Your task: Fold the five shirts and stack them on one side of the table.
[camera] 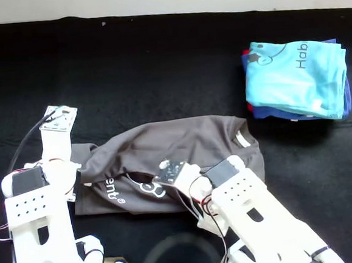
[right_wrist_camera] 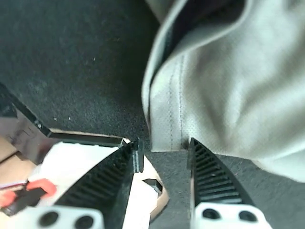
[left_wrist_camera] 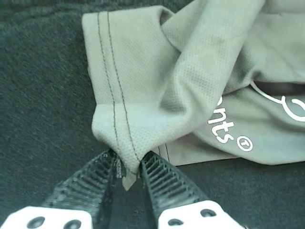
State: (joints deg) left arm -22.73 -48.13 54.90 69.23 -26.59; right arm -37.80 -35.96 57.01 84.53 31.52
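High view: a grey shirt (camera: 183,146) lies on the black table (camera: 158,66), near its front edge and about mid-width. Its long axis runs side to side, with the collar at its right end. It is rumpled, with its upper layer drawn down in a fold over the lower one. White lettering shows on the lower layer near the left end. Well apart from it, at the back right of the table, sits a stack of folded shirts (camera: 297,79) – a light blue one with dark lettering on top, dark blue and red edges showing under it. The left arm (camera: 39,215) meets the grey shirt's left end. The right arm (camera: 255,213) comes in over the shirt's front edge.

Left wrist view: the left gripper (left_wrist_camera: 128,167) is closed on a corner of the shirt's double-stitched hem, the cloth pinched between its ribbed black fingers and rising from them in a peak. The white lettering lies just beyond that fold.

Right wrist view: the right gripper (right_wrist_camera: 164,148) stands with its jaws apart and nothing between them – a stitched edge of the grey shirt lies just past its tips.
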